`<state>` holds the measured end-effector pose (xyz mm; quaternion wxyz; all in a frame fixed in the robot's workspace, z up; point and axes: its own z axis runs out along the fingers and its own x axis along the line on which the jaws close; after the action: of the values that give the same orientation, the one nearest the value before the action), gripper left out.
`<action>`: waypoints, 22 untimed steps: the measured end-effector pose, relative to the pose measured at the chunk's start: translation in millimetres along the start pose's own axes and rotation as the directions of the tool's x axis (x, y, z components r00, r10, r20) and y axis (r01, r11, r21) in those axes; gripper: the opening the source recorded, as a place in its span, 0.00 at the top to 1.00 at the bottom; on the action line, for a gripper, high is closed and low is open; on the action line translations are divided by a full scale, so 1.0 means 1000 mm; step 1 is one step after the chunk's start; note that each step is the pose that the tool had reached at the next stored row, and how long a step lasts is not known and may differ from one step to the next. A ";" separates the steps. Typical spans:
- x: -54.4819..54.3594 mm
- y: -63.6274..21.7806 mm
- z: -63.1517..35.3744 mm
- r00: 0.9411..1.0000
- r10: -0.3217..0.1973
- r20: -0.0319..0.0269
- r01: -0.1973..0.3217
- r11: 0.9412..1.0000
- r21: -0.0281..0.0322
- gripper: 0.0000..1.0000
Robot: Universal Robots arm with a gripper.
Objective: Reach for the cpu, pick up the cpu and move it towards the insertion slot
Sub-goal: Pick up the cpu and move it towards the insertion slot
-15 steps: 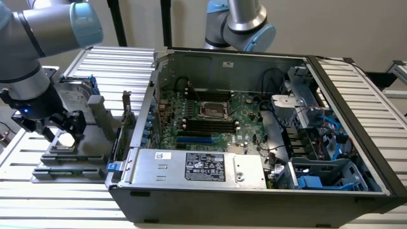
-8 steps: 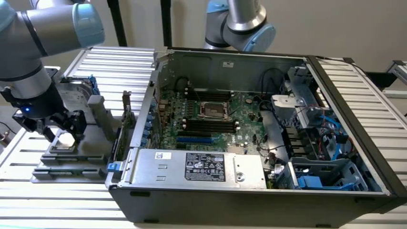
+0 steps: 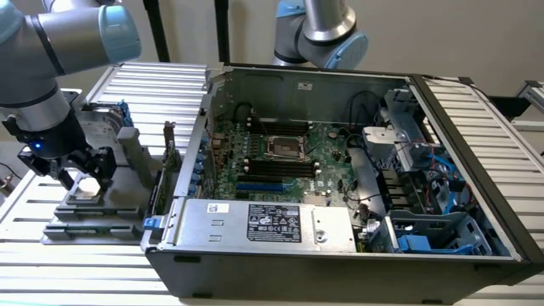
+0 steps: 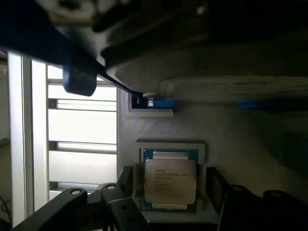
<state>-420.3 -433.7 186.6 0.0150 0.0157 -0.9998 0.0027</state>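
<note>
A pale slatted metal bench (image 3: pixel 60 274) stands before a plain beige wall (image 3: pixel 442 38). On it lies an open computer case (image 3: pixel 340 274) with its green motherboard (image 3: pixel 327 162) facing up. The insertion slot (image 3: pixel 285 148), a silver-framed square socket, sits near the board's middle, with black memory slots (image 3: pixel 276 169) just beside it. A silver power supply (image 3: pixel 264 223) runs along the case's near edge. To the exterior view's left, outside the case, sits a grey holder (image 3: pixel 93 213) with the cpu (image 3: pixel 88 186) lying flat in its recess. The arm's tool (image 3: pixel 83 175) hangs low over the chip, open, its dark fingers (image 4: pixel 215 185) straddling it without clamping it. The case's side wall (image 3: pixel 188 159) rises between holder and socket. A second arm (image 3: pixel 319 32) stands behind the case.
</note>
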 end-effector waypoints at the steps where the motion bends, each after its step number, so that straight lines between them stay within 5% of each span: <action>1: 0.000 0.0000 0.0002 1.000 0.000 0.000 0.000 1.000 0.000 0.29; 12: 0.000 0.0001 0.0012 1.000 0.000 0.000 0.000 1.000 0.002 0.29; 22: 0.000 0.0001 0.0012 1.000 0.000 0.000 0.000 1.000 0.002 0.45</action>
<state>-420.4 -433.6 185.4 0.0149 0.0156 -0.9998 0.0038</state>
